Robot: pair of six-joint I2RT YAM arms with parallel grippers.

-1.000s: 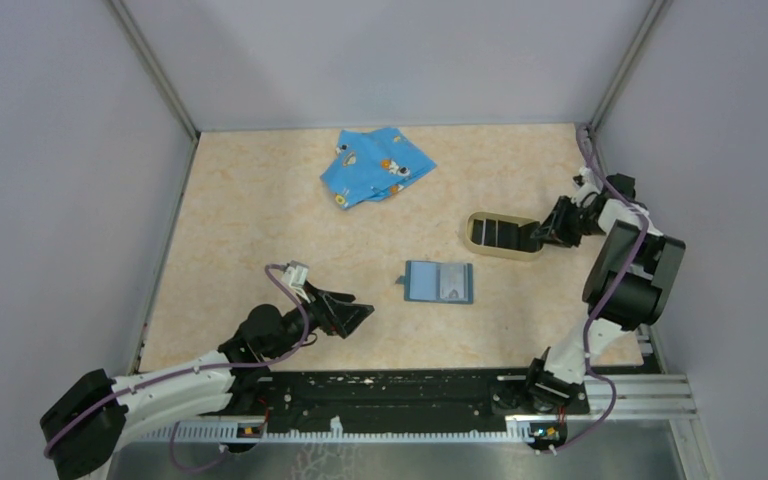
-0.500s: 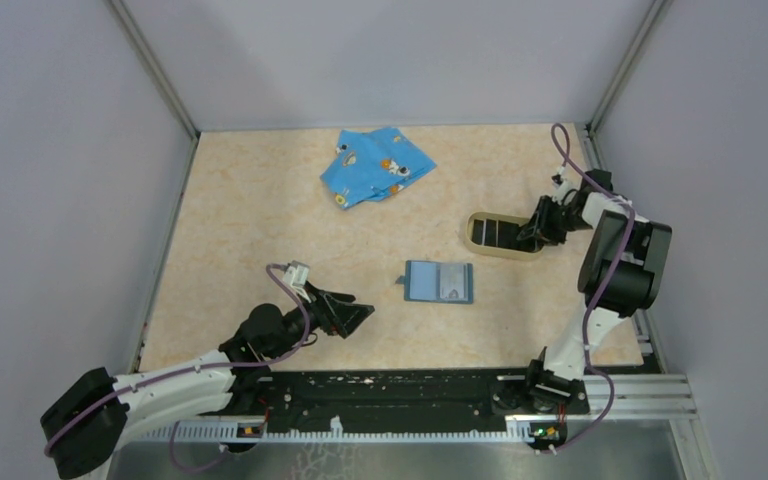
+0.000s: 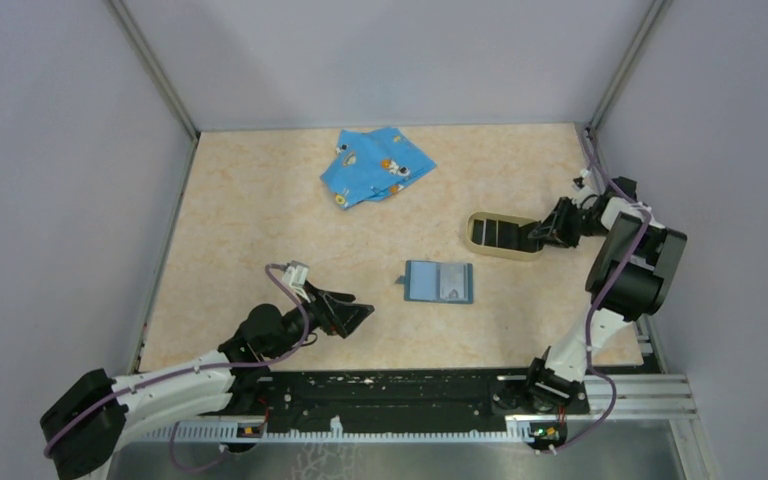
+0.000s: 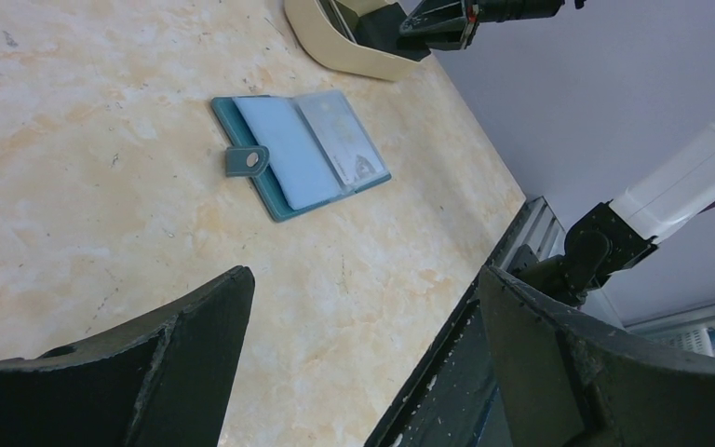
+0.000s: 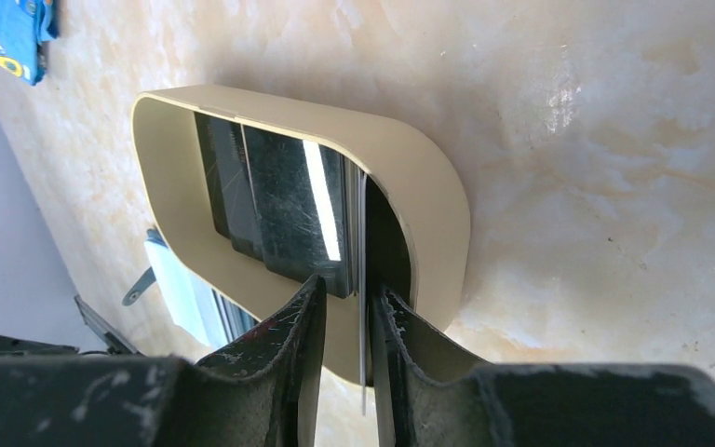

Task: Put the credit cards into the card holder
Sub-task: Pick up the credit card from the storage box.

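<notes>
Top view, card holder (image 3: 439,282): lies open on the counter (image 3: 260,220); no black card shows in it.
Top view, credit cards (image 3: 498,233): inside the tan tray (image 3: 472,240), at 2 o'clock from the card holder.
Top view, right gripper (image 3: 533,237): at the 3 o'clock end of the tray.
Left wrist view, left gripper (image 4: 363,279): released wide and empty; the card holder lies apart from it, at 11 o'clock.
Right wrist view, upright card (image 5: 363,242): stands on its edge between the narrow jaws; I cannot tell if it is really pinched.
Progress: I judge it an early stage; every card is not yet inserted.
</notes>
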